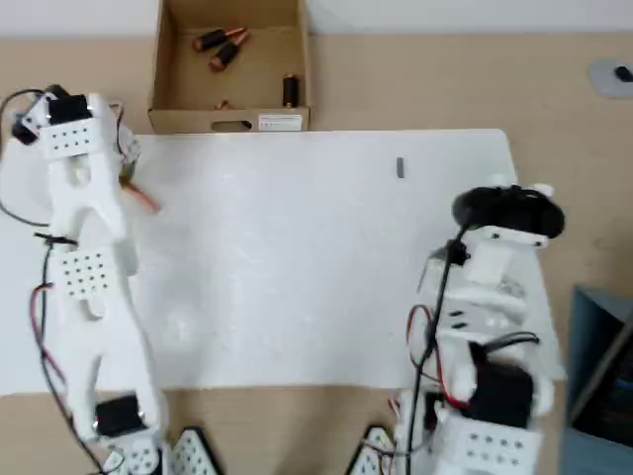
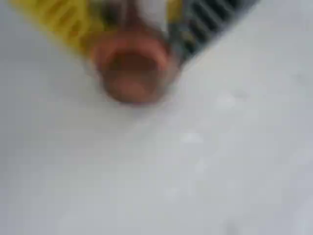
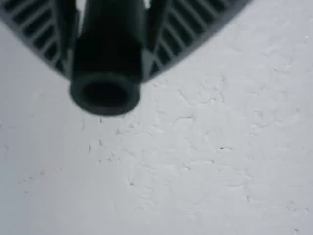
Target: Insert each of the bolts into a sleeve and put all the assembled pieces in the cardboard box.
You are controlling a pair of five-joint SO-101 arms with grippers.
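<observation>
The left gripper [image 2: 133, 17] was clamped on a copper piece [image 2: 132, 68], likely a sleeve, at the white mat's [image 1: 297, 277] ten o'clock edge. The right gripper [image 3: 110, 24] pinched a black sleeve [image 3: 105, 88] toward three o'clock. Both looked light, rigid and slick, best held mid-shaft with the ends free.

Coppery sleeve [image 2: 132, 68], matt black sleeve [image 3: 105, 73] (rough white mat [image 3: 205, 161]).
</observation>
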